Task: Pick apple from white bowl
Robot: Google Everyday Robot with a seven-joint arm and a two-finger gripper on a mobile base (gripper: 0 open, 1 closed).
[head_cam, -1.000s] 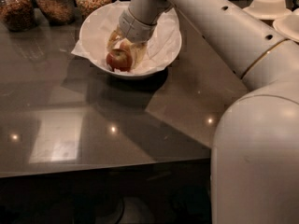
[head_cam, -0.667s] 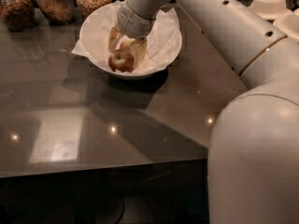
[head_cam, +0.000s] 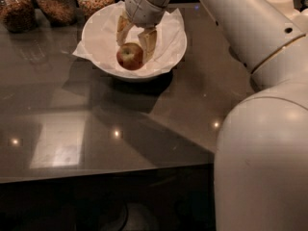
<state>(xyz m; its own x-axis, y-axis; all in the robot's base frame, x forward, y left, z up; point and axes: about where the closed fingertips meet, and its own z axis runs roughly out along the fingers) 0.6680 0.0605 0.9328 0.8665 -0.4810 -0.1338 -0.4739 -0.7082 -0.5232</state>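
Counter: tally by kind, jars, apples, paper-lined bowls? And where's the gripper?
glass jars: 3
apple: 1
white bowl: 1
Total: 5
The gripper is down inside the white bowl, right at the apple.

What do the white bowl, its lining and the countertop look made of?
The white bowl: likely glazed ceramic or plastic, glossy rim. The lining: thin paper, crinkled. The countertop: polished stone or laminate, mirroring lights. The gripper is at the apple inside the bowl.

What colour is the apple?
The apple: deep red, yellowish patch; camera view, hand over it in white bowl.
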